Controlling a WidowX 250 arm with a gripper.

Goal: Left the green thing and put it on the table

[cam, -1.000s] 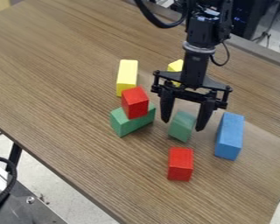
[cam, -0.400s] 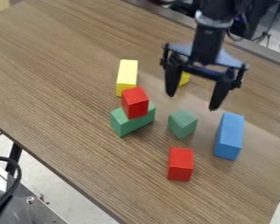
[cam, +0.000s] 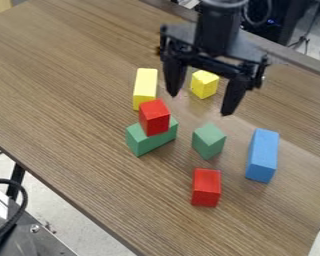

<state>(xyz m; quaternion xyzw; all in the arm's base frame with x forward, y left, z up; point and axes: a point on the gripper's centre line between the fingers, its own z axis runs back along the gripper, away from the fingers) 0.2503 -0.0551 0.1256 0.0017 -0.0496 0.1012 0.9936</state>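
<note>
Spread black fingers (cam: 203,103) hang above the small green block (cam: 209,141)

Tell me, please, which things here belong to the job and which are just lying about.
For the job: small green block (probably), table, open hand.

Lying about: longer green block, red block on it, lone red block, blue block, longer yellow block, shorter yellow block.

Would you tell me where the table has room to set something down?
In view, the table is bare left of the long yellow block and below the lone red block, but crowded around the small green block.
</note>
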